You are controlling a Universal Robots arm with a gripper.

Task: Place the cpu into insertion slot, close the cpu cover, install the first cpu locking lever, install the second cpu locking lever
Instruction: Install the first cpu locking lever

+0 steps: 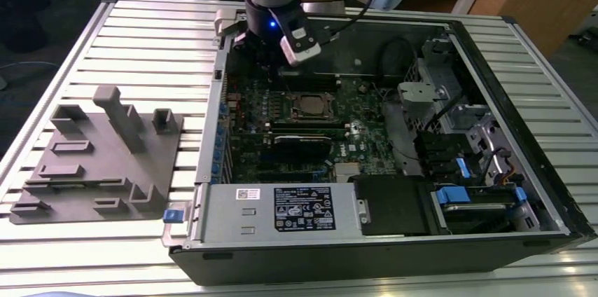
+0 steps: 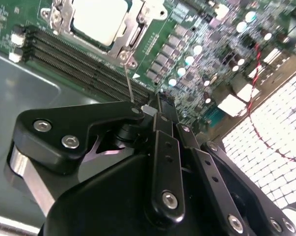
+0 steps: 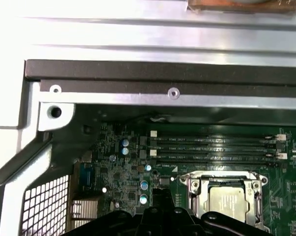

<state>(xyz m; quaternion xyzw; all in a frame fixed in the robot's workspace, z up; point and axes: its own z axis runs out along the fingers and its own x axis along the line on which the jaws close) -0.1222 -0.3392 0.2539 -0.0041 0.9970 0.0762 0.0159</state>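
Locking stage judged in hand | cpu (image 2: 96, 19) seated, cpu cover (image 2: 135, 30) lowered | pincer (image 2: 160, 98) apparently pressed together beside raised locking lever (image 2: 128, 78) | precise hook-down required

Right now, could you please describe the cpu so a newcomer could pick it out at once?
Look inside the open computer case, on the green motherboard. Near its middle sits the cpu, a small flat square. Its dull silver-grey top, framed by metal, sets it apart from the long black memory slots beside it.
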